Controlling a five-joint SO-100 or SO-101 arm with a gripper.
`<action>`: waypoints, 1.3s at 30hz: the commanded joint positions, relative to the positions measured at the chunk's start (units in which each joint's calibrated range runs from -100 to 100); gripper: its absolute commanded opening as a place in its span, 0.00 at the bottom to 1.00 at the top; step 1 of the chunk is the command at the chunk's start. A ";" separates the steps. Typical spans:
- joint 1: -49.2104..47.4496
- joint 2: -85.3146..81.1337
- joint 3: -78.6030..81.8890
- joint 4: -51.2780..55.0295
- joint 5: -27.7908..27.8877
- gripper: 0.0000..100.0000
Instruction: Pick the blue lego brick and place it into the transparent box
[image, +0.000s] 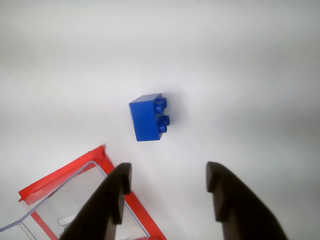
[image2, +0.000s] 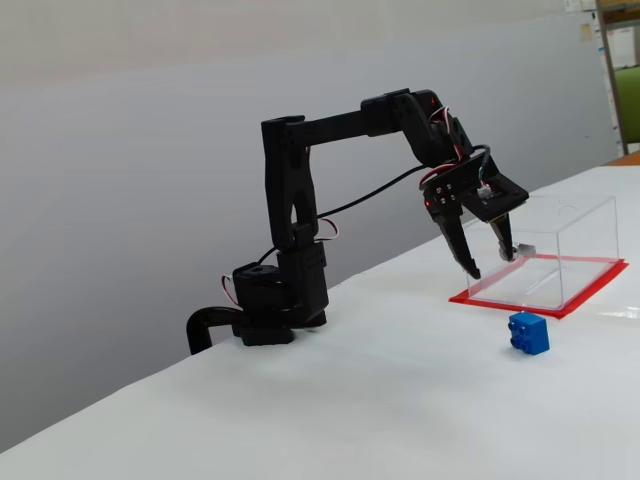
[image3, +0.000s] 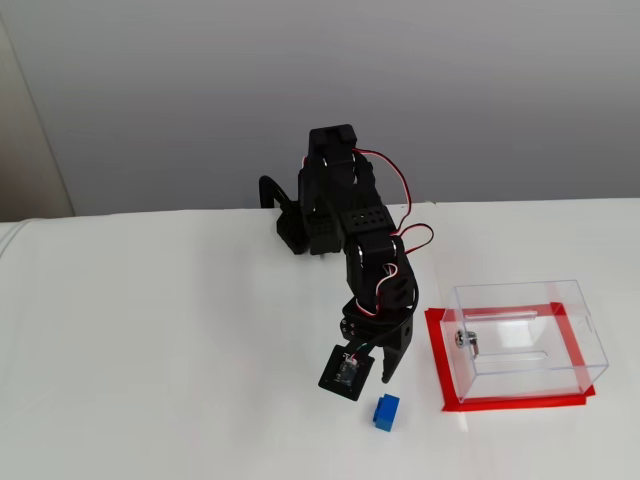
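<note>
Wrist view: the blue lego brick lies at the centre of the frame on the white table, tipped so that its round studs face the right edge. The gripper enters from the bottom edge; its two dark fingers are spread wide, with bare table between them and nothing held. The brick sits above the gap in the frame, clear of both fingertips. At lower left, a corner of the transparent box shows its clear wall and red base, partly covered by the left-hand finger.

Fixed view from the side: the black arm reaches toward the right of the frame, the gripper pointing down and raised above the table. The brick rests at lower right, just in front of the box, apart from its red base.

Fixed view from above: the gripper hangs at lower centre, with the brick just below it in the frame. The box stands to the right, a small silver metal piece visible through its wall; the brick lies outside it, near its lower-left corner.
</note>
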 joint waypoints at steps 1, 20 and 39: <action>1.23 -0.49 -3.59 -0.12 -0.36 0.21; -0.40 12.32 -12.63 0.05 -0.36 0.21; -4.02 22.59 -19.68 -0.12 -0.41 0.21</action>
